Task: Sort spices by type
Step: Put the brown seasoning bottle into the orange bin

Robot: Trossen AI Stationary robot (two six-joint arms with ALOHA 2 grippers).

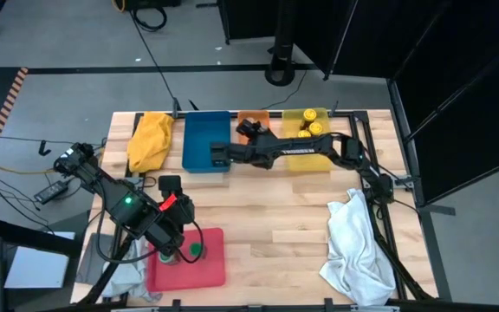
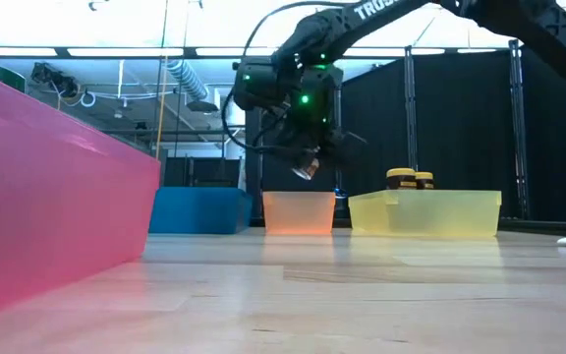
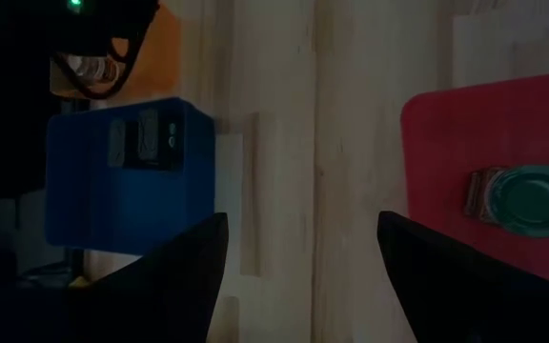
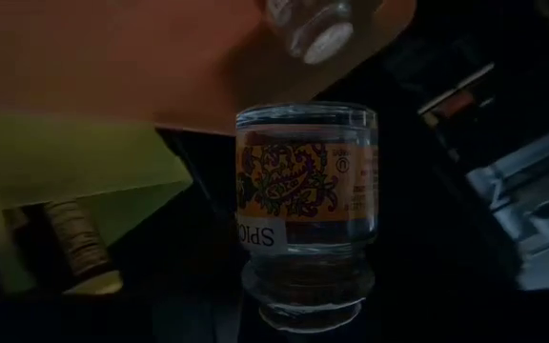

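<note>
Four trays sit on the wooden table (image 1: pixel 284 225): a blue tray (image 1: pixel 206 141), an orange tray (image 1: pixel 254 120) and a yellow tray (image 1: pixel 308 149) in a row along the far edge, and a red tray (image 1: pixel 191 264) at the near left corner; the right gripper (image 1: pixel 248 132) hangs over the orange tray, clenched on a small glass spice jar (image 4: pixel 305 214) with an orange patterned label, the jar lifted off the tray floor in the low view; a second small clear jar (image 4: pixel 315 24) lies inside the orange tray beyond it; yellow-lidded jars (image 1: pixel 310 121) stand together at the far end of the yellow tray; in the blue tray the left wrist view shows what look like little dark boxes (image 3: pixel 143 139), though that view is too dim to be sure; the left gripper (image 1: pixel 168 245) hovers over bare table between the blue and red trays with its fingers (image 3: pixel 174 281) spread wide and nothing between them; a green-lidded jar (image 3: pixel 530 198) lies on the red tray just beside it; a yellow cloth (image 1: pixel 150 139) lies left of the blue tray, and a white cloth (image 1: pixel 358 243) drapes over the near right edge.
</note>
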